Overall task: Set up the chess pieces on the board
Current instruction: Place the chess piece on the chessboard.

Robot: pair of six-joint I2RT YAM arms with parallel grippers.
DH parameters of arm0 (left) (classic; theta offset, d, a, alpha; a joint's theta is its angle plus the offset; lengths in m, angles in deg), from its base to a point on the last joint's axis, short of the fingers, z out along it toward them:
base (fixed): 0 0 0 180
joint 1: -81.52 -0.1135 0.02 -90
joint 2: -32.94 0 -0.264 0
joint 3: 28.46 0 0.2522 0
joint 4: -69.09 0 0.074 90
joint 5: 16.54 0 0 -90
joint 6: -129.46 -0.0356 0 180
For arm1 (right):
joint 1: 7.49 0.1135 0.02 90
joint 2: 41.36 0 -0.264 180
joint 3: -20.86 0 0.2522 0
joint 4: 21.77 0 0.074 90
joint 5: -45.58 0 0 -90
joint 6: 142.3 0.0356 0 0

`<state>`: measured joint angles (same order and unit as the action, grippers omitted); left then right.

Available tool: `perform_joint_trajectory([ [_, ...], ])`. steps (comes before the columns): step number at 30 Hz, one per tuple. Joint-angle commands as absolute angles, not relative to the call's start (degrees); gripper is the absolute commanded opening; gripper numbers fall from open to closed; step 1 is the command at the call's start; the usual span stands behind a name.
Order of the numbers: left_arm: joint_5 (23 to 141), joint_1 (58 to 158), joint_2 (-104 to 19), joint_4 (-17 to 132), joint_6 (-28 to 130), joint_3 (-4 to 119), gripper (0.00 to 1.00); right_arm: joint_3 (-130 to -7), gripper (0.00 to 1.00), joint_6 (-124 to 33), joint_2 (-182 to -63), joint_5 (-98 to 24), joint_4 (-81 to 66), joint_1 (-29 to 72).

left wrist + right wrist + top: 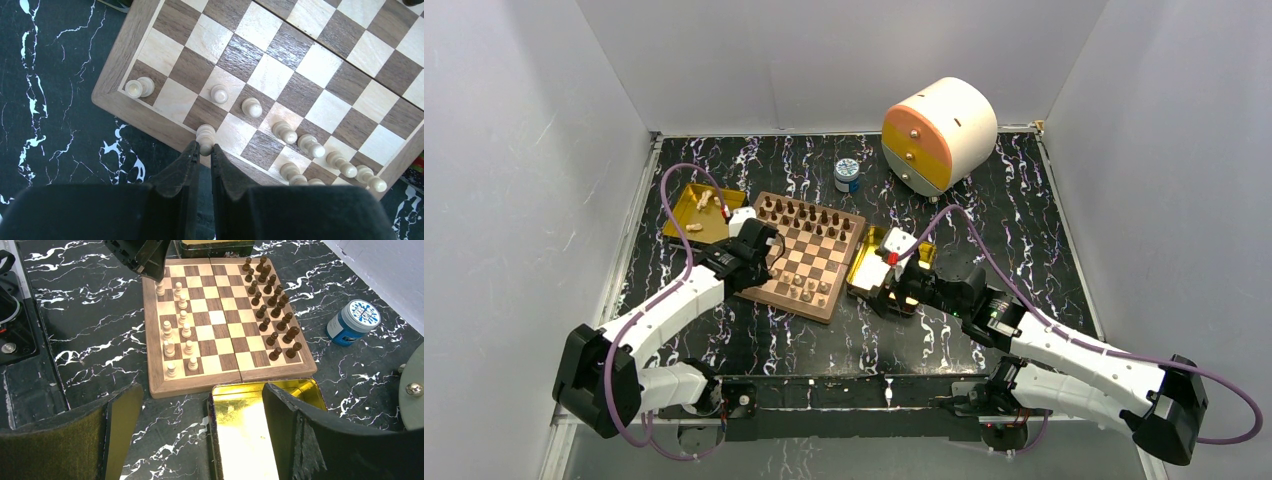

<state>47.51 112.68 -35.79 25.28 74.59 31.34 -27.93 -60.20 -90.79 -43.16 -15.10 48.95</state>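
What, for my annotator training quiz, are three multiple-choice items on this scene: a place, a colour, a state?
1. Where on the board do the dark chess pieces stand?
A. Near rows
B. Far rows
C. Middle rows

2. What colour is the piece in the left end effector?
A. Pale tan
B. Dark brown
C. Blue

3. The right end effector is:
A. Shut on a pawn
B. Open over a gold tray
C. Shut, empty

Key:
1 B: they fill the rows farthest from the arms.
2 A: the piece pinched between its fingers is pale.
3 B: its fingers stand wide apart above the tray.
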Motion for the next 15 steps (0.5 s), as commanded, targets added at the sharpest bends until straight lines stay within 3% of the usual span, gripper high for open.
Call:
perform_joint_trajectory([
  [1, 43.93, 112.9, -34.69, 28.19, 74.46, 30.29, 0.01, -30.46, 0.99, -60.25, -89.97, -43.22, -16.48, 49.17],
  [15, 43.21, 112.9, -35.39, 30.75, 73.33, 28.26, 0.02, -32.11, 0.99, -61.03, -90.43, -43.07, -14.77, 49.13],
])
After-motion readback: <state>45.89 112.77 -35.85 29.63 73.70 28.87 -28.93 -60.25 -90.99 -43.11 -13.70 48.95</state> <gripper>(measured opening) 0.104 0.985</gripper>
